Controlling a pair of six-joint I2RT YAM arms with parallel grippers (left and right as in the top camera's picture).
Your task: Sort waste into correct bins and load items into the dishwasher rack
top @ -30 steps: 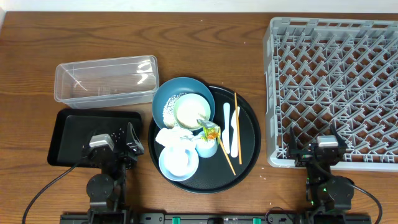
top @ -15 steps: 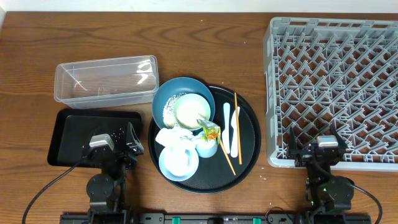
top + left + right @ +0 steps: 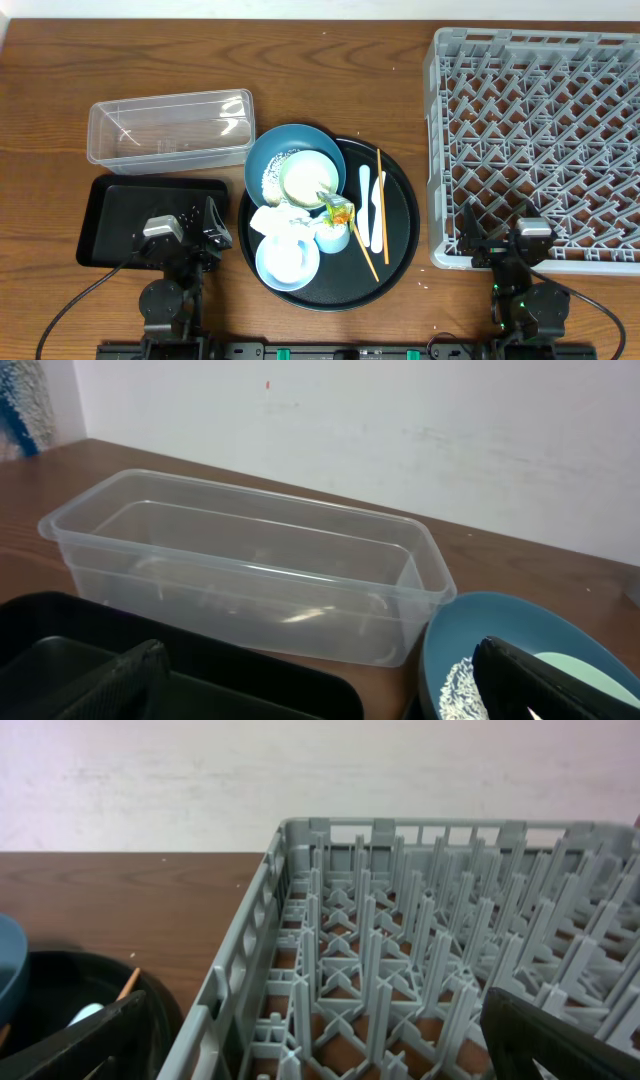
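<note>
Nothing on the counter has shifted; only the right hand (image 3: pixel 498 232) has turned a touch in place at the near edge of the rack (image 3: pixel 437 150). Both hands are spread wide and hold nothing. The left hand (image 3: pixel 183 222) hovers over the near right corner of the flat tray (image 3: pixel 110 215). Sorting looks not yet begun: the tub (image 3: pixel 170 100) and the rack hold nothing, and everything waits on the round tray (image 3: pixel 400 235) between the arms. The blue bowl (image 3: pixel 262 155) sits at its far left with rice (image 3: pixel 272 178) and the green bowl (image 3: pixel 308 177) inside. A napkin (image 3: pixel 270 218) lies just near of it, touching the pale blue bowl (image 3: pixel 287 258), and the wrapper (image 3: pixel 340 212) rests on the cup (image 3: pixel 333 238). The spoon (image 3: pixel 366 192) and chopsticks (image 3: pixel 382 205) lie to the right. A likely opening is for the left hand to reach right and pinch the napkin or wrapper, since the waste lies on the dishes and should go first. The close packing is the obstacle: spread fingers may knock the cup or bowls. One chopstick slants against the cup. The loose rice will probably want tipping rather than pinching.
</note>
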